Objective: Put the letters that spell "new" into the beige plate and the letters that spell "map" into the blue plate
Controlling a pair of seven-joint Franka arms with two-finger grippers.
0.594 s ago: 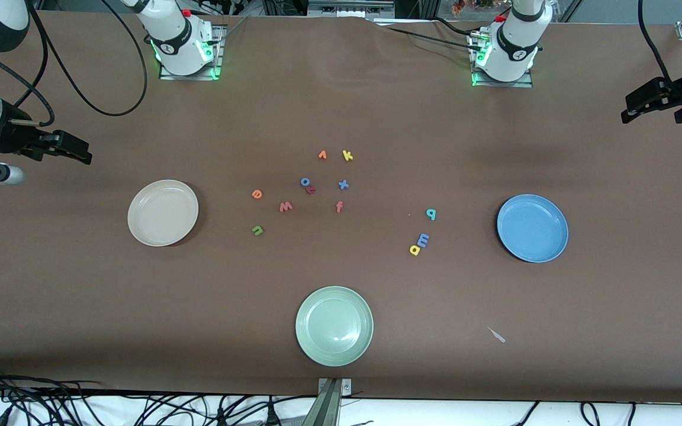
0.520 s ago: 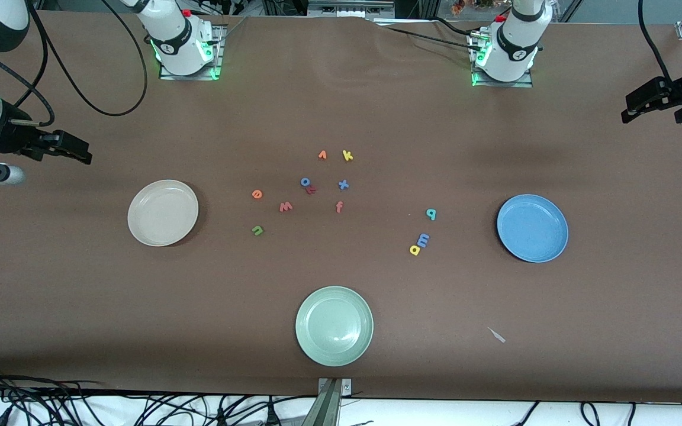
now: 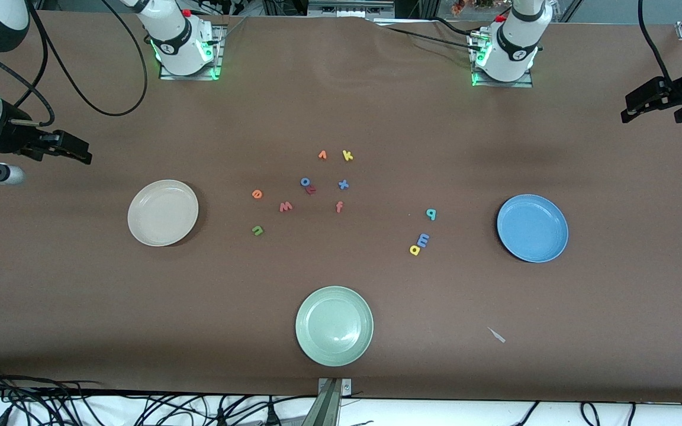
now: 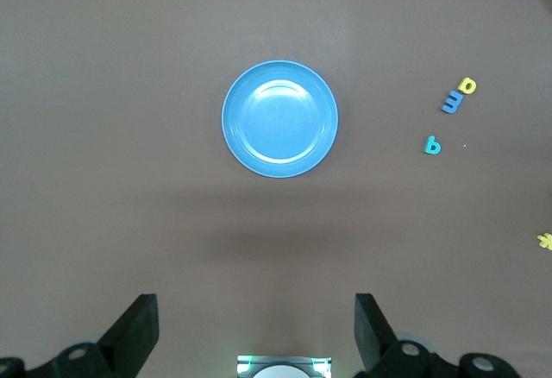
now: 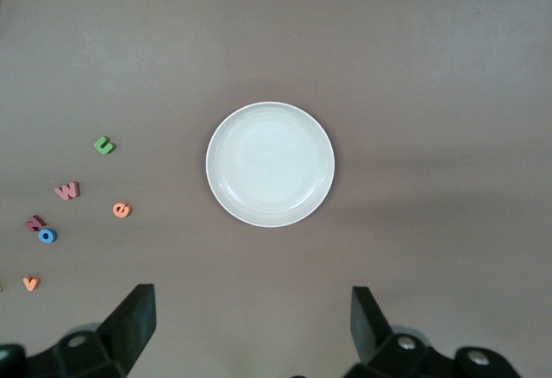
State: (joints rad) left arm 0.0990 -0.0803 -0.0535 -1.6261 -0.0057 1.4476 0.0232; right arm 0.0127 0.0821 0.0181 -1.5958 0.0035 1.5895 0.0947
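The beige plate [image 3: 163, 213] [image 5: 270, 164] has nothing in it; the green n [image 3: 257, 230] [image 5: 103, 146], orange e [image 3: 257, 193] [image 5: 122, 210] and pinkish w [image 3: 285, 206] [image 5: 67, 191] lie on the table beside it. The blue plate [image 3: 532, 228] [image 4: 280, 119] also holds nothing. Beside it lie the blue m [image 3: 423, 239] [image 4: 451, 102], yellow a [image 3: 415, 249] [image 4: 467, 85] and teal p [image 3: 431, 213] [image 4: 432, 145]. My right gripper [image 3: 83, 151] [image 5: 250, 309] hangs open, high over the table's right-arm end. My left gripper [image 3: 630, 111] [image 4: 256, 309] hangs open over the left-arm end.
A pale green plate [image 3: 334, 325] sits nearest the front camera. Mid-table lie an orange v [image 3: 322, 155], yellow k [image 3: 347, 155], blue o [image 3: 305, 181], blue x [image 3: 343, 184] and red-orange f [image 3: 339, 206]. A small pale scrap [image 3: 496, 335] lies beside the green plate.
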